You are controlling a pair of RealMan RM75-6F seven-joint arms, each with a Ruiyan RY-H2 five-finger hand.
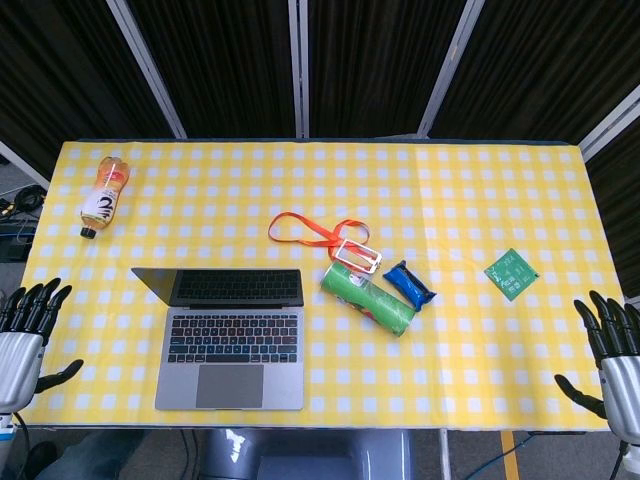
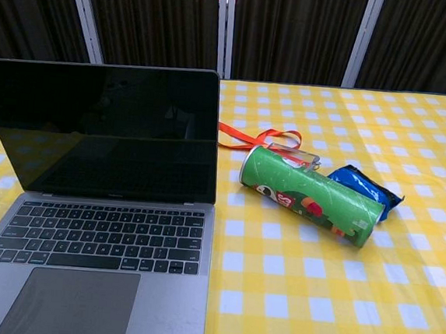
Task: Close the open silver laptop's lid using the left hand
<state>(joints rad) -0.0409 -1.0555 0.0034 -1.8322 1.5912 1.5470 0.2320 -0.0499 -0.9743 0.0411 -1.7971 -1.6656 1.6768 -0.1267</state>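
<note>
On the yellow-checked tabletop (image 1: 480,200): one open silver laptop (image 1: 232,340), one green tube (image 1: 367,297), one bottle (image 1: 104,195). Left robot hand (image 1: 25,335) and right robot hand (image 1: 612,355) both empty, fingers spread.

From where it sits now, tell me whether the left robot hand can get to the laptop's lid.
Probably yes. The left robot hand is open at the table's near-left edge, and only bare cloth lies between it and the silver laptop. The upright lid has nothing leaning on it; the bottle lies well behind.
</note>
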